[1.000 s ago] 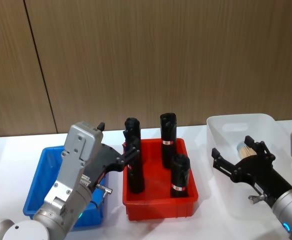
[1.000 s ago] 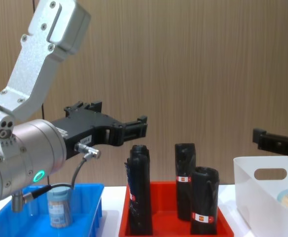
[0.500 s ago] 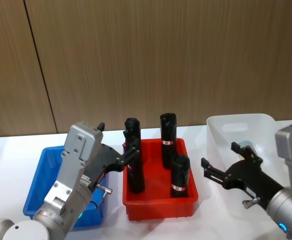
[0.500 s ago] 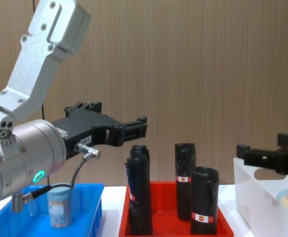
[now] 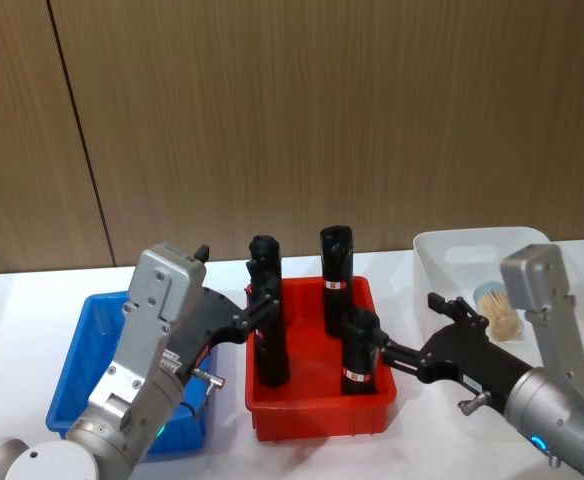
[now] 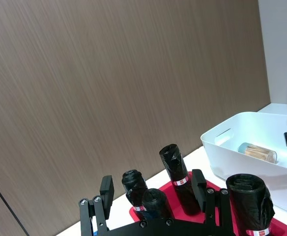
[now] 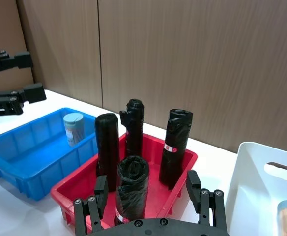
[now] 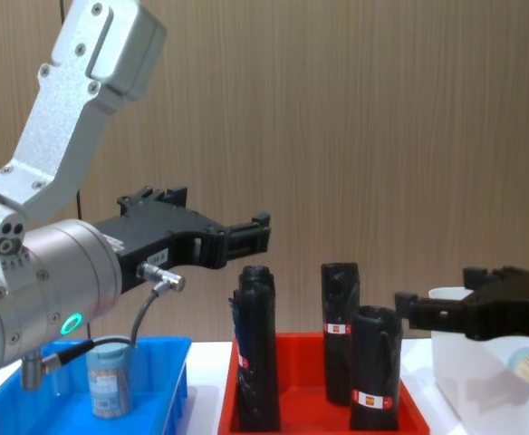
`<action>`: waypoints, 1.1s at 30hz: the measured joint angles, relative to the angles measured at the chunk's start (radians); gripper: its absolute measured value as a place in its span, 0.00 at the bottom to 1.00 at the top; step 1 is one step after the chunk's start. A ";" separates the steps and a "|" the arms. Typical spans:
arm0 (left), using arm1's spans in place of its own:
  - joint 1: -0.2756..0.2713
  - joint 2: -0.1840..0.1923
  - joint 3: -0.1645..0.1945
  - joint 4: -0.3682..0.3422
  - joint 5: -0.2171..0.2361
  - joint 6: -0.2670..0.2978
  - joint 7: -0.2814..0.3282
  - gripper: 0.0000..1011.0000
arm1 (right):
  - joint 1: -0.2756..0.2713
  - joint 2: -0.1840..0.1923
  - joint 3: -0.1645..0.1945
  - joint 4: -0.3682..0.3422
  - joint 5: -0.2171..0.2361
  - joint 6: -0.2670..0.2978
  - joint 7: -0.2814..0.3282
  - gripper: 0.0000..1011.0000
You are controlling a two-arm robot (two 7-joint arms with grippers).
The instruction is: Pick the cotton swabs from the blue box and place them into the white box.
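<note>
my right claw [image 5: 404, 352] hangs empty with its fingers spread wide, reaching left from the white box [image 5: 442, 262] to the right edge of the red tray [image 5: 317, 412], just beside the nearest black roll [image 5: 359, 350]. from the chest i see it level with that roll's top, between the tray and the white box.

one tub of cotton swabs [image 5: 500, 309] lies on its side inside the white box, stick ends showing. a second tub [image 8: 109, 377] stands upright in the blue box [image 5: 72, 370] on the left, grey-blue lid on top, near the far side of that box as my right wrist sees it.

my left claw [image 8: 246, 237] is held up in the air, also open and holding nothing, fingers pointing right above the gap between the blue box and the red tray, close to the tall black rolls at the tray's left side. four black rolls stand upright in the red tray, which sits between the two boxes on the white table [image 5: 12, 300].
</note>
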 joint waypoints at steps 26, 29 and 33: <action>0.000 0.000 0.000 0.000 0.000 0.000 0.000 0.99 | 0.129 -0.065 -0.031 0.203 -0.063 0.031 0.088 0.99; 0.000 0.000 0.000 0.000 0.000 0.000 0.000 0.99 | 0.143 -0.072 -0.032 0.227 -0.064 0.031 0.094 0.99; 0.000 0.000 0.000 0.000 0.000 0.000 0.000 0.99 | 0.160 -0.079 -0.035 0.255 -0.069 0.032 0.101 0.99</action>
